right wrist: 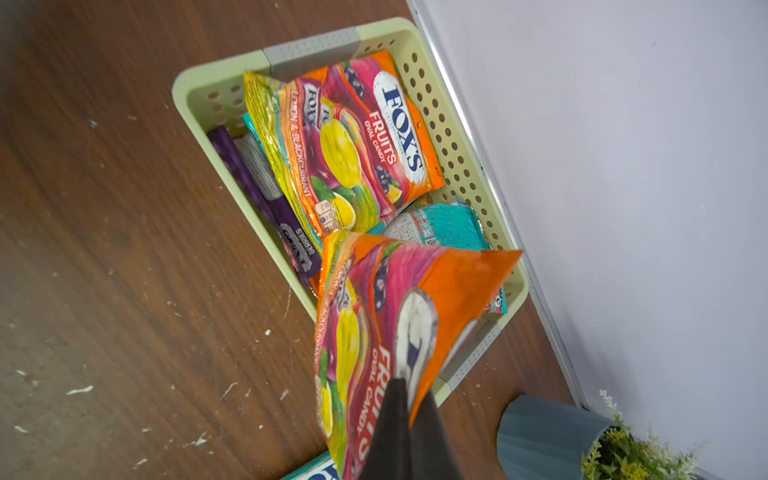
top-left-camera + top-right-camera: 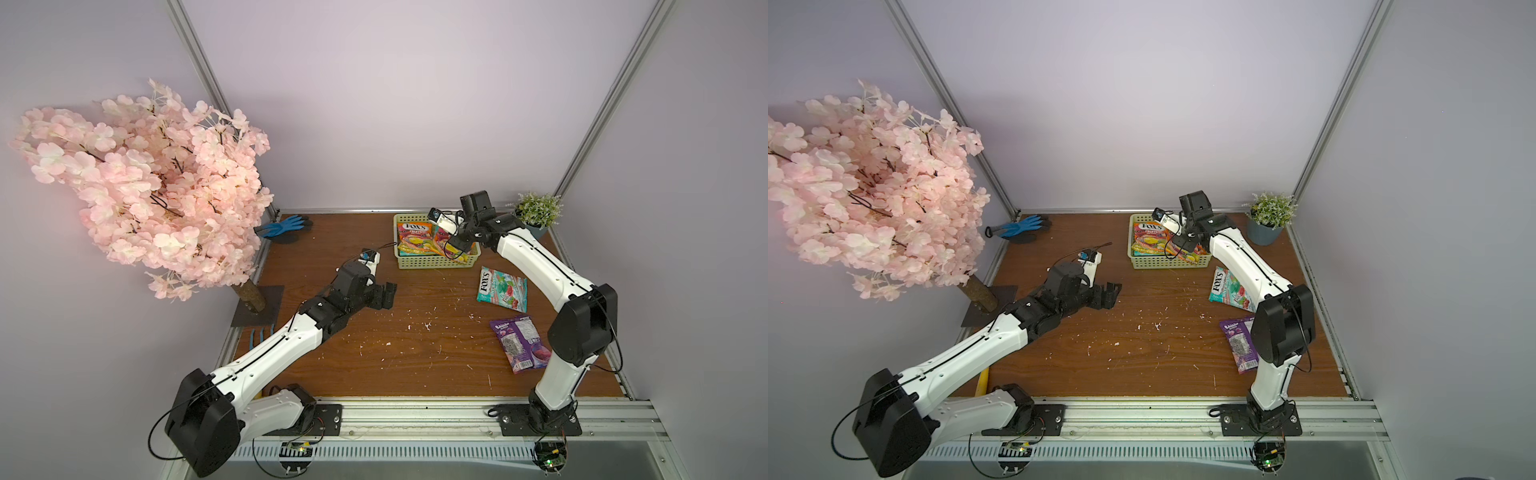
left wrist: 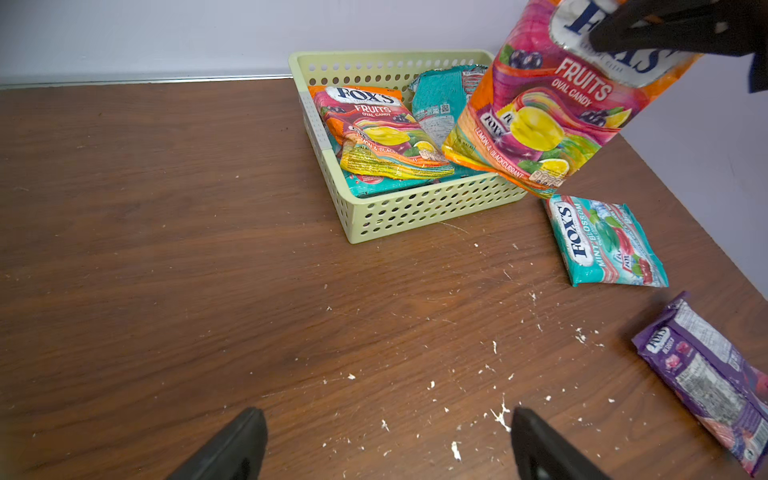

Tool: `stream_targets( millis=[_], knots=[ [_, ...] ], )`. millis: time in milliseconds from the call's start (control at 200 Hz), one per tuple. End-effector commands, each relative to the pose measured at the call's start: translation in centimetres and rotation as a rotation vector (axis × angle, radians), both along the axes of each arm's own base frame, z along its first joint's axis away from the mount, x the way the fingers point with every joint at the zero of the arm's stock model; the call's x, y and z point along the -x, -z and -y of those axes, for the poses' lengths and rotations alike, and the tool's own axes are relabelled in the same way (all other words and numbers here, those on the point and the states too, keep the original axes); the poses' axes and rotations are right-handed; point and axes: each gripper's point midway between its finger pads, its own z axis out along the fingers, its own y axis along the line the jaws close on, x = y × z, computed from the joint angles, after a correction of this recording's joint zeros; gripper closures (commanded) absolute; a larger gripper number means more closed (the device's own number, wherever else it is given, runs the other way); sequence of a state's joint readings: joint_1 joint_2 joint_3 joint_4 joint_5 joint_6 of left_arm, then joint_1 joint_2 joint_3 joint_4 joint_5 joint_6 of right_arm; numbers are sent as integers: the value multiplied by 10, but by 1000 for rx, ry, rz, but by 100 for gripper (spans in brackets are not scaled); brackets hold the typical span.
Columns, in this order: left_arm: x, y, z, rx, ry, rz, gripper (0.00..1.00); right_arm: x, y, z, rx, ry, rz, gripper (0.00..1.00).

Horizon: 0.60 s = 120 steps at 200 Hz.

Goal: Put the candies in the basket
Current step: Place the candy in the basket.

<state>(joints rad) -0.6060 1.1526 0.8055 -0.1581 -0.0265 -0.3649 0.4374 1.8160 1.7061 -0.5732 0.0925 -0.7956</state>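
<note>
The pale green basket stands at the table's back right. In it lie an orange candy bag, a teal one back side up, and a purple one. My right gripper is shut on the top edge of another orange bag, which hangs over the basket's right end. On the table lie a teal bag and a purple bag. Left of centre, my left gripper hangs open and holds nothing.
A blue glove lies at the back left, beside a pink blossom tree. A potted plant stands in the back right corner, close to the basket. White flecks dot the wooden table.
</note>
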Motion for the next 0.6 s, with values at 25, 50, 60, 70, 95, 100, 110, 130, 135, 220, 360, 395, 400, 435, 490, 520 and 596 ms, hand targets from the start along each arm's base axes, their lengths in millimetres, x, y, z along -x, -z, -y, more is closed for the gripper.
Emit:
stream_targets(
  millis=[25, 50, 60, 70, 95, 100, 110, 130, 135, 220, 360, 395, 400, 435, 490, 520, 596],
  knots=[
    [-3, -2, -1, 0, -1, 16, 3, -9, -17, -11, 68, -135, 76, 100],
    [-4, -2, -1, -1, -1, 17, 2, -12, -18, -11, 72, -134, 90, 100],
    [-4, -2, -2, -3, -2, 16, 2, -13, -19, -11, 73, -133, 96, 100],
    [-4, -1, -2, -4, -3, 15, 2, -14, -19, -11, 73, -133, 100, 100],
    [-3, -1, -2, -6, -2, 15, 2, -16, -21, -12, 77, -136, 109, 100],
    [-3, -1, -2, -7, -2, 16, 2, -16, -22, -12, 78, -136, 109, 100],
    [-4, -1, -3, -9, -4, 16, 1, -16, -23, -12, 80, -137, 112, 100],
    [-3, -1, -3, -10, -6, 17, 1, -18, -26, -11, 83, -133, 120, 100],
    [-4, -1, -3, -11, -7, 17, 1, -18, -27, -11, 83, -132, 123, 100],
    [-4, -2, -5, -19, -13, 24, 0, -19, -46, -12, 91, -151, 159, 100],
    [-4, 0, -7, -26, -18, 30, 1, -21, -70, -12, 104, -180, 231, 100],
    [-4, 1, -7, -26, -19, 29, 1, -21, -71, -13, 106, -183, 234, 100],
    [-5, 0, -7, -25, -19, 29, 1, -21, -72, -12, 106, -182, 234, 100],
    [-4, 1, -7, -26, -18, 29, 1, -22, -74, -13, 100, -179, 236, 100],
    [-5, 3, -7, -29, -21, 24, 1, -21, -73, -14, 92, -177, 224, 100],
    [-4, 4, -7, -30, -21, 23, 1, -20, -71, -14, 91, -178, 214, 100],
    [-5, 5, -7, -29, -21, 24, 1, -15, -69, -14, 85, -161, 240, 100]
  ],
)
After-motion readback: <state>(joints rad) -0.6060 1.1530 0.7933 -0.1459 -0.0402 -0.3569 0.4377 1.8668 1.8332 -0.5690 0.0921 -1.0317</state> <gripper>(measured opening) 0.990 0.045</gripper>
